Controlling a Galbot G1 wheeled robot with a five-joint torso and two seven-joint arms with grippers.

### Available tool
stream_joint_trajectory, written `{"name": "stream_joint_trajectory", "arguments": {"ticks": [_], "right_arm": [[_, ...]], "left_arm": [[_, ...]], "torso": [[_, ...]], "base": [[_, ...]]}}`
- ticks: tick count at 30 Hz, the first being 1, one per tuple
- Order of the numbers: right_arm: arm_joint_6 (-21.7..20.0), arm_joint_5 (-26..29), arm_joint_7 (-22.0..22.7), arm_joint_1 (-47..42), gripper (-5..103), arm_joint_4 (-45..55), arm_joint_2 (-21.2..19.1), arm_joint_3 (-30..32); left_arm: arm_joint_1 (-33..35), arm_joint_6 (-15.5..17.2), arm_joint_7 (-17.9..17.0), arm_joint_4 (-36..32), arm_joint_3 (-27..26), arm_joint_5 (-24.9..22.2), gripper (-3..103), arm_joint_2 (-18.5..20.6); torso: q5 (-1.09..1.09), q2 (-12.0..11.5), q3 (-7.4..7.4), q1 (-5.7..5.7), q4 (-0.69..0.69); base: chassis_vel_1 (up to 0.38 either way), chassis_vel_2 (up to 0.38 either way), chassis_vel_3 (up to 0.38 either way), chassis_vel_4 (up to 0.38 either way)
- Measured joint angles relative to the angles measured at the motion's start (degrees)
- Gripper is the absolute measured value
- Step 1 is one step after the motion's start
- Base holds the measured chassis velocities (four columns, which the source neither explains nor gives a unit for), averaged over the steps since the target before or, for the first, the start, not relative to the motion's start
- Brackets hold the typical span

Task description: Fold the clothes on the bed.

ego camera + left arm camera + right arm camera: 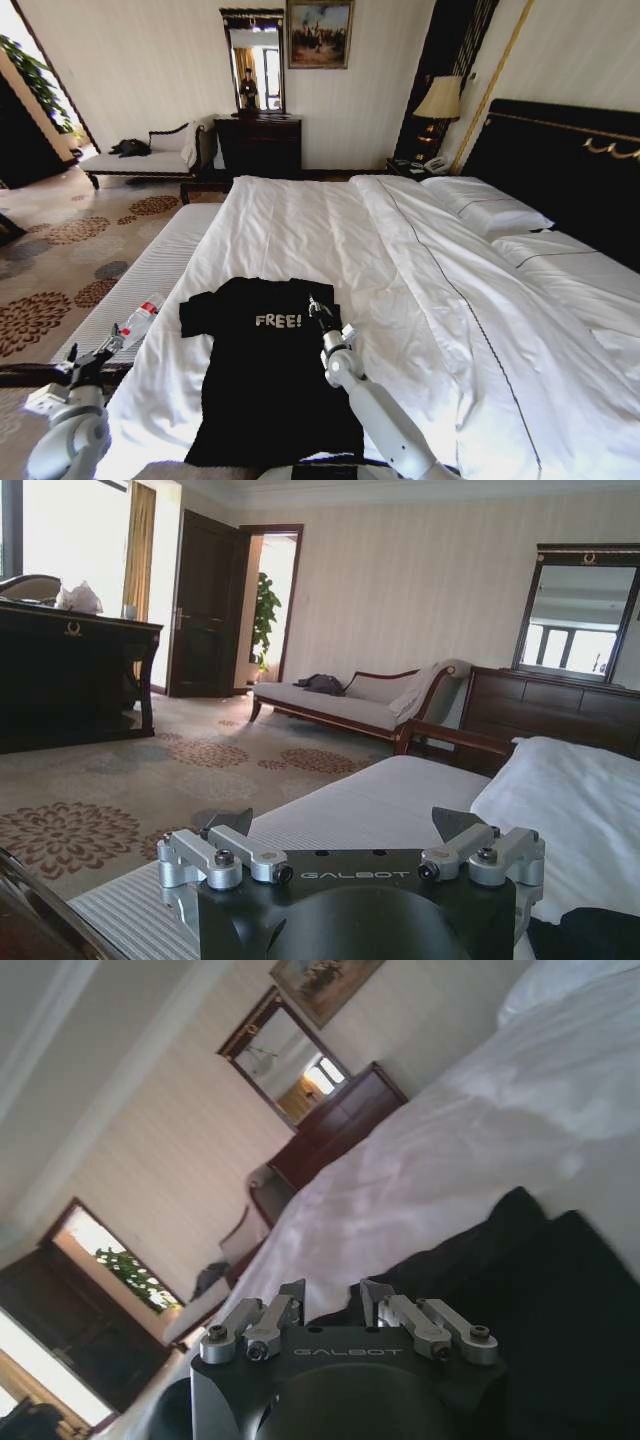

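Head view shows the T-shirt point(262, 370) lying flat and face up on the near part of the bed point(420, 300), its white "FREE!" lettering readable across the chest, the left short sleeve spread out to the side, the right one folded in and the hem reaching toward the bed's near side. As far as I can judge, only the right sleeve has been folded in yet: most of the front is exposed, no other edge is turned over, and every other fold of the task is left to do.

The right gripper point(313, 305) hovers over the shirt's right shoulder, just beyond the lettering's end; the black cloth lies directly beneath and ahead of its fingers. In the right wrist view those fingers point(292, 1298) stand a little apart with nothing between them, the dark fabric point(520, 1290) spreading past them and white duvet point(470, 1130) beyond.

The left gripper point(110, 343) is off the bed's left side, well apart from the shirt's left sleeve. Its fingers point(232, 822) are spread wide and empty in the left wrist view, with a bench point(360, 800) ahead of them. A clear plastic bottle point(140, 320) lies on the bench near the fingers.

The shirt looks soft, matte black, mostly smooth, with slight rumpling at the lower left hem.
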Motion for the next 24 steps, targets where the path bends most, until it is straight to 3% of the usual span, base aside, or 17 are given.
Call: {"name": "stream_joint_trajectory", "arguments": {"ticks": [4,8,9,17,24], "right_arm": [[0.7,0.6,-1.8,-2.4,47,5.5,-0.8,-1.1],[0.4,3.4,-0.9,-3.2,63,9.2,-1.5,-0.1],[0.4,3.4,-0.9,-3.2,63,9.2,-1.5,-0.1],[-3.0,8.9,7.1,0.0,95,4.3,-3.7,5.8],[-3.5,8.9,7.5,-0.9,100,4.2,-3.9,5.8]], "left_arm": [[-0.1,0.0,0.0,0.4,0.1,0.1,100,0.2],[-0.2,0.0,0.0,0.7,0.2,0.1,100,0.4],[-0.2,0.0,0.0,0.7,0.2,0.1,100,0.4],[-0.1,-0.4,0.1,1.1,0.3,0.2,100,0.5],[-0.1,-0.4,0.1,1.1,0.4,0.3,100,0.5]], "torso": [[0.00,0.0,0.00,0.00,0.00],[0.00,0.0,0.00,-0.01,0.01],[0.00,0.0,0.00,-0.01,0.01],[0.00,0.0,0.01,0.00,0.00],[0.01,0.0,0.01,-0.01,0.00]], "base": [[0.000,0.000,0.000,0.000],[0.000,0.000,0.000,0.000],[0.000,0.000,0.000,0.000],[0.000,0.000,0.000,0.000],[0.000,0.000,0.000,0.000]]}}
